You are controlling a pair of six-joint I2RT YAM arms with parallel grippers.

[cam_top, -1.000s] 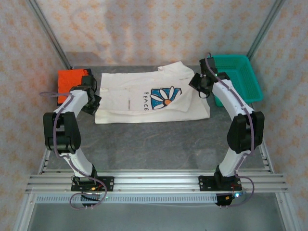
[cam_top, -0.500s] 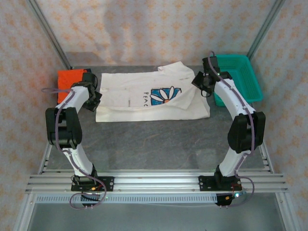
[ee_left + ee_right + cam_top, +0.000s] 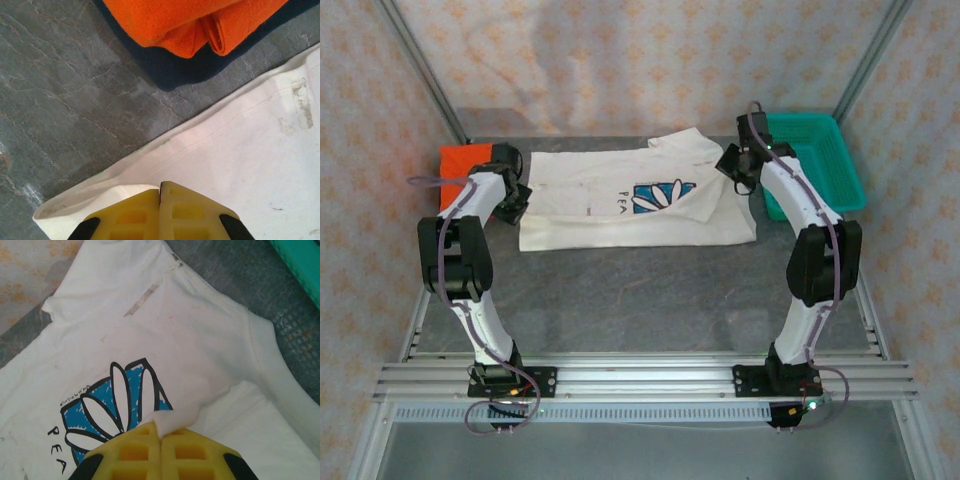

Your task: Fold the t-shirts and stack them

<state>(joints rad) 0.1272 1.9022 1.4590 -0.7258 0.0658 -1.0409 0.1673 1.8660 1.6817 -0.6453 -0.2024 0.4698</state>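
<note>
While folding the white t-shirt, spread on the bench, had the left tool pressed together on its hem, near the orange t-shirt lying atop the navy t-shirt. Had the right tool pinching cloth beside the daisy. Next, likely needed both ends released.

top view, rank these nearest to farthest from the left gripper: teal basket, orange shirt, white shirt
1. white t-shirt, touching it, spread to its right
2. orange t-shirt, just beyond it, far left
3. teal basket, far right corner
</note>
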